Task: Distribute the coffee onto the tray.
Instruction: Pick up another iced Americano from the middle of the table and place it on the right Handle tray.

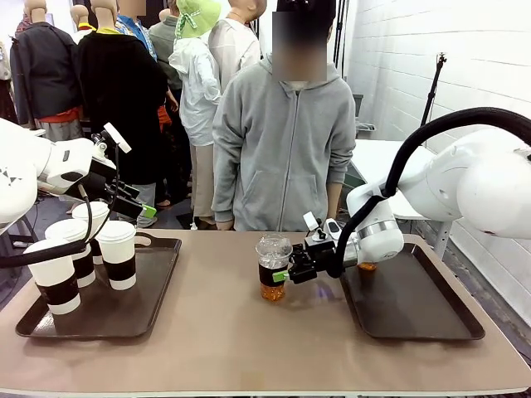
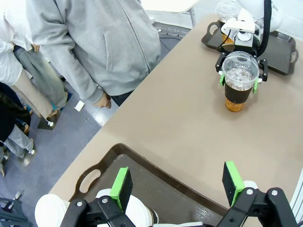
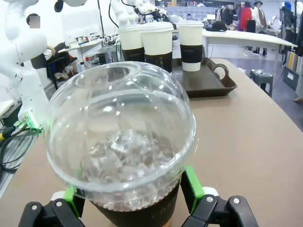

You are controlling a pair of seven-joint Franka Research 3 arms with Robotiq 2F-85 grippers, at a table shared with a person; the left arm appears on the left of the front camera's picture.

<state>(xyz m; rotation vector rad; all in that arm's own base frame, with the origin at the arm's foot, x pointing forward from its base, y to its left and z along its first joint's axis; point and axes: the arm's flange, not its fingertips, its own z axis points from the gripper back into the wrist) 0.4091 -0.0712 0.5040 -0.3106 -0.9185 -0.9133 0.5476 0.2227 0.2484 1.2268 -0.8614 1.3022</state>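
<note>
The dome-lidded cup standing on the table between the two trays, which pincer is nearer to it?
Right. The right pincer has a pad on either side of the dome-lidded cup. The left pincer hangs open above the left tray, by the paper cups.

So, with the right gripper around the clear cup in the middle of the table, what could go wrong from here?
1. The right gripper grips the dome-lidded cup at its dark sleeve; squeezing thin plastic too hard could pop the lid and spill the drink.
2. Another clear cup already stands on the right tray behind the arm; the arm could knock it while swinging back.
3. The left gripper hangs open above the paper cups on the left tray and could tip one if it drops.
</note>
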